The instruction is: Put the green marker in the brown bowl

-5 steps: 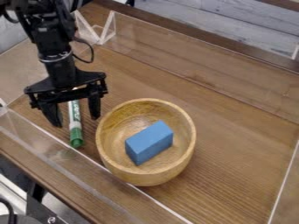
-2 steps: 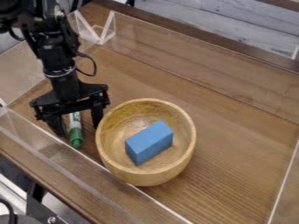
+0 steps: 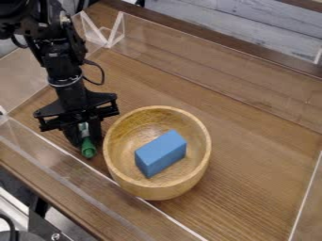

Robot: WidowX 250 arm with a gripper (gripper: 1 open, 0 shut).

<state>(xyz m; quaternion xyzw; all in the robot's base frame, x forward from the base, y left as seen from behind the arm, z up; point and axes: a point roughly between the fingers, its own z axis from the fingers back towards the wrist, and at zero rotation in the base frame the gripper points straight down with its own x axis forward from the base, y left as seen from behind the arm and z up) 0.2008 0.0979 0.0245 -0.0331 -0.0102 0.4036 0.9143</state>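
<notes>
A second ago our hand [image 3: 81, 123] hung above the green marker [image 3: 86, 141] with its fingers spread wide on either side of the barrel — now it has come down to the table [image 3: 239, 113] and the fingers have drawn in tight on the pen. We read this as the grasp just made: the hand is pinched onto the marker's barrel, and only the green end pokes out below the fingers, toward the near clear wall.

The marker itself has not gone anywhere. It lies on the wood where it did before, just beside the left rim of the brown bowl [image 3: 123, 127], not yet lifted. The bowl sits unmoved, with a blue block [image 3: 161, 152] resting inside it, a little right of centre.

So reaching and closing look done, and what remains, as we judge it, is the lift, a short carry to the right over the rim, and the release — with care that the long pen clears the thick rim and lands beside the block.
</notes>
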